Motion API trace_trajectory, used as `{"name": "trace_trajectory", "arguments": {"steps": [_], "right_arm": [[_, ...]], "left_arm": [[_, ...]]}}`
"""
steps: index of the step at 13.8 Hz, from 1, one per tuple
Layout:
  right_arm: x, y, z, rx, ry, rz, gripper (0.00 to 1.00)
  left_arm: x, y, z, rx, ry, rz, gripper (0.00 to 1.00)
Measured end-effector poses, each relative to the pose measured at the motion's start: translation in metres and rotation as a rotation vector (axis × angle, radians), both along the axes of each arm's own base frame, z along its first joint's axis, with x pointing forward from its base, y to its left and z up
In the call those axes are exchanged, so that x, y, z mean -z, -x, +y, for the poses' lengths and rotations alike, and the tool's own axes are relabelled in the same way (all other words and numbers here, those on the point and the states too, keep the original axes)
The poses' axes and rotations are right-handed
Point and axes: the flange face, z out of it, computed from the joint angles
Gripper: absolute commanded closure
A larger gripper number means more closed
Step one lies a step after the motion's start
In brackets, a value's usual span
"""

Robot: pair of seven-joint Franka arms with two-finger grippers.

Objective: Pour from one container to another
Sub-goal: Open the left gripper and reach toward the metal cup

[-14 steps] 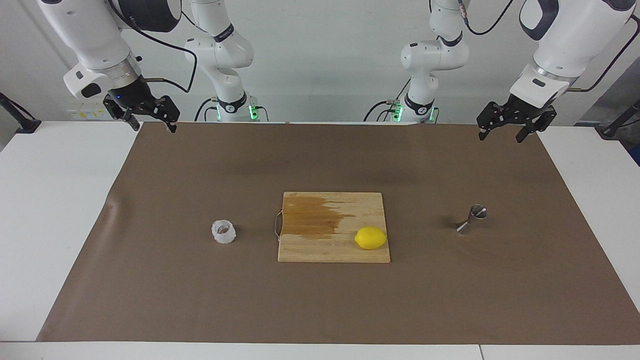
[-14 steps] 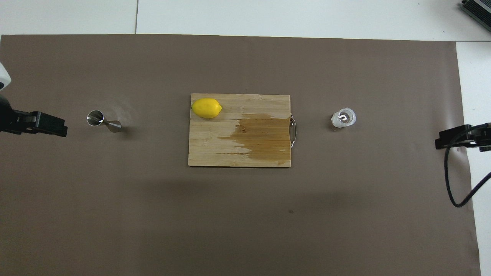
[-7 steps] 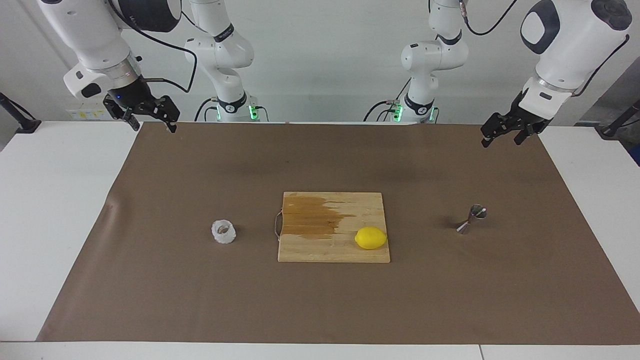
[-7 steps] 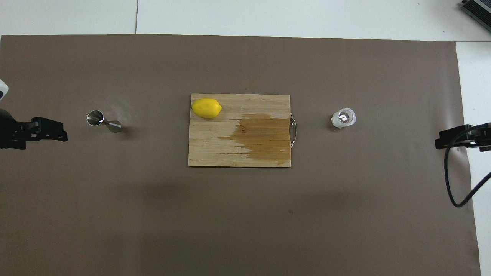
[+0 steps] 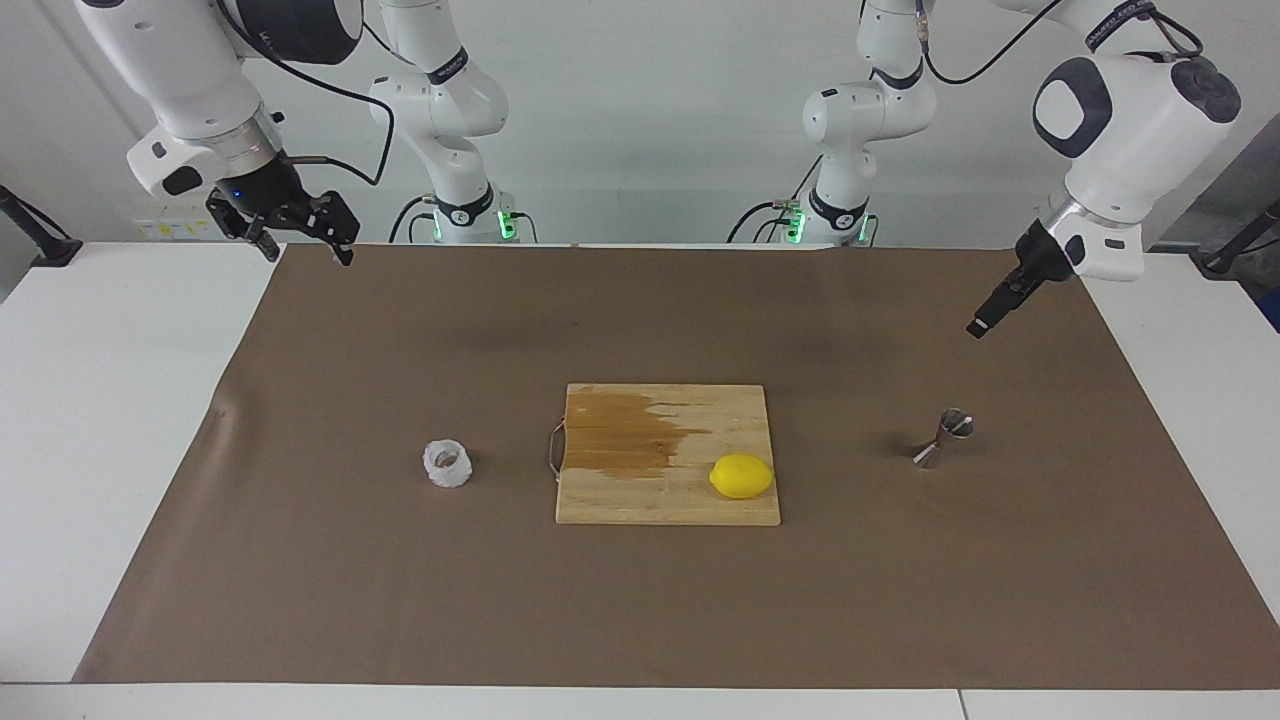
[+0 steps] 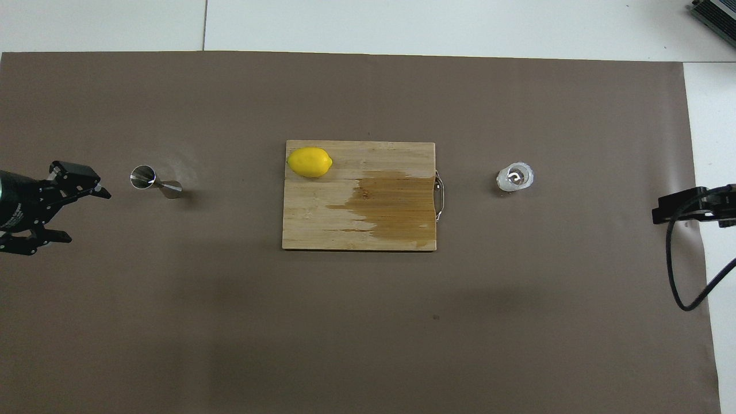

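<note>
white jointed arms, black grippers, black cables (green lights at the bases).

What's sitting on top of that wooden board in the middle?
A yellow lemon lies on the cutting board, at the corner toward the left arm's end. A dark wet-looking stain spreads over the part near the metal handle. What the lemon covers cannot be seen.
</note>
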Motion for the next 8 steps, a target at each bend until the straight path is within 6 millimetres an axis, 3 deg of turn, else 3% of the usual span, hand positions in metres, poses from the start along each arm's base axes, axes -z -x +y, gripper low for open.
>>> {"name": "trace_trajectory", "arguments": {"steps": [8], "right_arm": [[0.0,0.0,0.0,0.0,0.0,0.0,0.0]], "left_arm": [[0.048,0.006,0.014,-0.794,0.211,0.057,0.0]]}}
